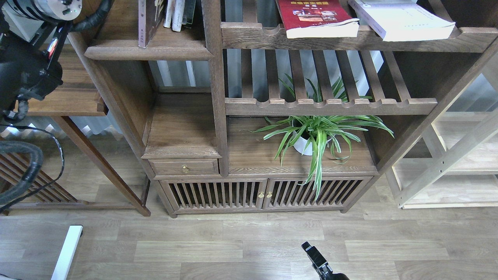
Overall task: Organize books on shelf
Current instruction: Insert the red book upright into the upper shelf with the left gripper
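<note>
Two books lie flat on the slatted rack up top — a red book [317, 17] and a white book [402, 19]; a maroon book [148, 21] stands on the shelf [148, 50]. Right hand [313, 254] hangs low, grip unclear; left arm is in sight at the upper left.

Matt, open-grained wood on the dark-brown plank shelf [148, 52]; glossy paper cover on the bright red paperback [315, 15]; smooth glazed white plant pot [301, 147]; brushed bare metal on the silver arm joint [58, 7].
</note>
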`<move>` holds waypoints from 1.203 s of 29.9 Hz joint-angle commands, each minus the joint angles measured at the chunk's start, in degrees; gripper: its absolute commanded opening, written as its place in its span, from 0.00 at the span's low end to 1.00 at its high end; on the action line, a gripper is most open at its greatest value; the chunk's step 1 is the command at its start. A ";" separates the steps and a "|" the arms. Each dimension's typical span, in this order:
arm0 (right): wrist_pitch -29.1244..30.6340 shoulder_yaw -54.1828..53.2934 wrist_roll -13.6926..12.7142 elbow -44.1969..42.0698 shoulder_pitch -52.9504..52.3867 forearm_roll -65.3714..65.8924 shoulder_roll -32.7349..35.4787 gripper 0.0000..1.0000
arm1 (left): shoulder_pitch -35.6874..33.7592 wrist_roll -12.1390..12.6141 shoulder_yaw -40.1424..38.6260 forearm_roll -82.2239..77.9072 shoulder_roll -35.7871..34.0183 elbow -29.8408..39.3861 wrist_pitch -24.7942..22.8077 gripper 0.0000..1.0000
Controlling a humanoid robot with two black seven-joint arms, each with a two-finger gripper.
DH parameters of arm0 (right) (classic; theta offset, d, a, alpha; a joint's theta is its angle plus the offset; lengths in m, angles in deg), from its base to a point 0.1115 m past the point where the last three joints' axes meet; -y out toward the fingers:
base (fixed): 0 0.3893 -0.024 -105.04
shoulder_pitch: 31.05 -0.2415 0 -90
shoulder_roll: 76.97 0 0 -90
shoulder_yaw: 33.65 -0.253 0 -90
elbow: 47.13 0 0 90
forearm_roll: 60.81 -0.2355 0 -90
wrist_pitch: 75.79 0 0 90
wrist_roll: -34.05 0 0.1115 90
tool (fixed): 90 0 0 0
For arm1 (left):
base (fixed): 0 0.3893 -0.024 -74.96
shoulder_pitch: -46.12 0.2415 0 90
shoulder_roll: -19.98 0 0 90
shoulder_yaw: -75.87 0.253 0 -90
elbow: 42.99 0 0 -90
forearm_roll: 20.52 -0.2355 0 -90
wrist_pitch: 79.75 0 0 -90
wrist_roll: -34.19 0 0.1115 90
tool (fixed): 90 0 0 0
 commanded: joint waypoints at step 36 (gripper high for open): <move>0.00 0.00 0.09 -0.51 -0.81 -0.35 -0.08 0.99 | 11.67 0.00 -6.28 4.66 -7.94 17.27 -0.11 0.85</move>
